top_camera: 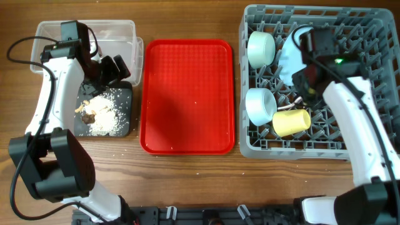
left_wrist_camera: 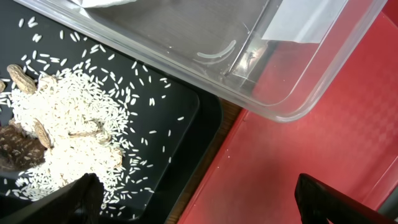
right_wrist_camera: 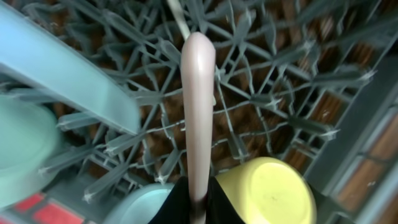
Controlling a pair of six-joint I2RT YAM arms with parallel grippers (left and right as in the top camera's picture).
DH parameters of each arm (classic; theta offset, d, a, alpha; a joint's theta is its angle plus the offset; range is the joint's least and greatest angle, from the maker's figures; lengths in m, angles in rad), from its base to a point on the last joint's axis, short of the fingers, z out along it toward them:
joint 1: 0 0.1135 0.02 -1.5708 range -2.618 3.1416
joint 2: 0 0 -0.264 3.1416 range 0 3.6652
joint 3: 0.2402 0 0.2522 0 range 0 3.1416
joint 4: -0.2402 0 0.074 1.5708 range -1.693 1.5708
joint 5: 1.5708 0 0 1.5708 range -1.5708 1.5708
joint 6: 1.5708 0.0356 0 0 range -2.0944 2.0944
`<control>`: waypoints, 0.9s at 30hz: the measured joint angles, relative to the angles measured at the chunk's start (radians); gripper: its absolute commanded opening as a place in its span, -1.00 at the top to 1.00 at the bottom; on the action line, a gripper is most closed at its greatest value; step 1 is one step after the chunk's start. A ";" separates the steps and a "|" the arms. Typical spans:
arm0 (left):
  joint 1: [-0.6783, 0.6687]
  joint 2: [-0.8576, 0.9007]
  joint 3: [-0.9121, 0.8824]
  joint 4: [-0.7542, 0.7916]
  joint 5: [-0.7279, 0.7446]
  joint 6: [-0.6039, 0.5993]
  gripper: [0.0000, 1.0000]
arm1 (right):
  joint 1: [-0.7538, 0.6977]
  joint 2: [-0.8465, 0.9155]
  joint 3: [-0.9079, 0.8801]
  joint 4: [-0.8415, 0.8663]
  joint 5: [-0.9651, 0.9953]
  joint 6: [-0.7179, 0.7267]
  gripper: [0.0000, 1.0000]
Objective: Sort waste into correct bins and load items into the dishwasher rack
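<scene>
Currently, the right gripper (right_wrist_camera: 199, 204) is clamped on the handle of a white utensil (right_wrist_camera: 198, 93), held above the grid floor of the grey rack (top_camera: 250, 147); fork or spoon cannot be told. The rack contains one bowl (top_camera: 261, 49), a second bowl (top_camera: 260, 105), the plate (top_camera: 290, 59) and the yellow cup (top_camera: 292, 122). The left gripper (left_wrist_camera: 196, 194) is spread wide and empty, where the black tray (left_wrist_camera: 180, 130), clear tub (left_wrist_camera: 186, 43) and red tray (left_wrist_camera: 298, 143) meet. Rice (left_wrist_camera: 68, 118) and brown scraps (left_wrist_camera: 18, 152) lie in the black tray.
</scene>
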 measured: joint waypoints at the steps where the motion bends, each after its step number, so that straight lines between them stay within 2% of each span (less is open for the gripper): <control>1: 0.000 0.000 0.000 0.000 0.000 0.000 -1.00 | 0.000 0.003 -0.022 0.019 -0.003 0.019 0.28; 2: 0.000 0.000 0.000 0.000 0.000 0.000 -1.00 | 0.000 0.008 -0.055 0.043 -0.008 0.040 0.07; 3: 0.000 0.000 0.000 0.000 0.000 0.000 -1.00 | 0.000 0.008 -0.059 0.049 -0.008 0.047 -0.04; 6: 0.000 0.000 0.000 0.000 0.000 0.000 -1.00 | 0.000 0.008 -0.060 0.082 -0.007 0.064 -0.09; 12: 0.000 0.000 0.000 0.000 0.000 0.000 -1.00 | 0.000 -0.002 -0.060 0.098 -0.008 0.009 -0.54; 17: 0.000 0.000 0.000 0.000 0.000 0.000 -1.00 | 0.000 -0.084 -0.027 0.099 -0.034 -0.228 -0.60; 18: 0.000 0.000 0.000 0.000 0.000 0.000 -1.00 | 0.000 -0.118 -0.011 0.105 -0.057 -0.306 -0.74; 21: 0.000 0.000 0.000 0.000 0.000 0.000 -1.00 | 0.000 -0.233 0.030 0.119 -0.156 -0.531 -0.98; 23: 0.000 0.000 0.000 0.000 0.000 0.000 -1.00 | 0.000 -0.293 0.048 0.119 -0.214 -0.691 -0.99; 27: 0.000 0.000 0.000 0.000 0.000 0.000 -1.00 | 0.000 -0.472 0.069 0.080 -0.369 -0.866 -0.99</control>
